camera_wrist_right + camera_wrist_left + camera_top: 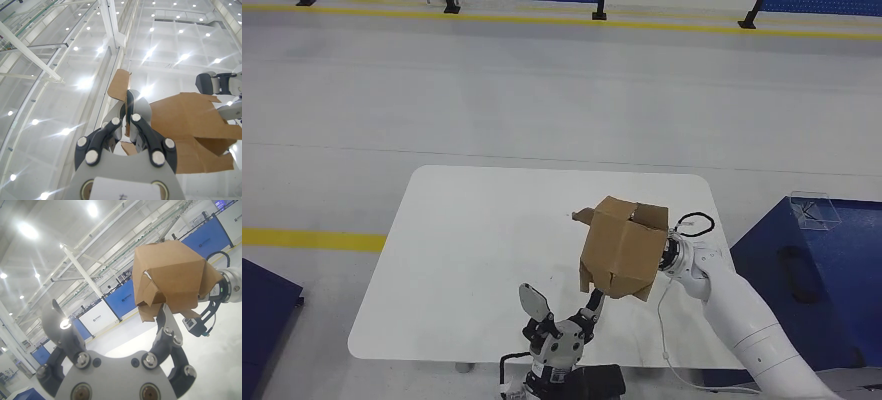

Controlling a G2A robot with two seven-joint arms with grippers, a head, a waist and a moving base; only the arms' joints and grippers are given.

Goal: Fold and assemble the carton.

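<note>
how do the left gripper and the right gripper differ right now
The left gripper is open with its fingers spread wide; the right gripper is shut on a flap of the carton. The left gripper holds nothing, with one finger at the carton's loose lower flaps, contact unclear; the right gripper carries the carton off the table. Both have the same two metal fingers.

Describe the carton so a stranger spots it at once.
Find the white rounded table. Above its near right part, the right tool holds up a brown cardboard carton. It is the only brown thing there, half folded with loose flaps.
</note>
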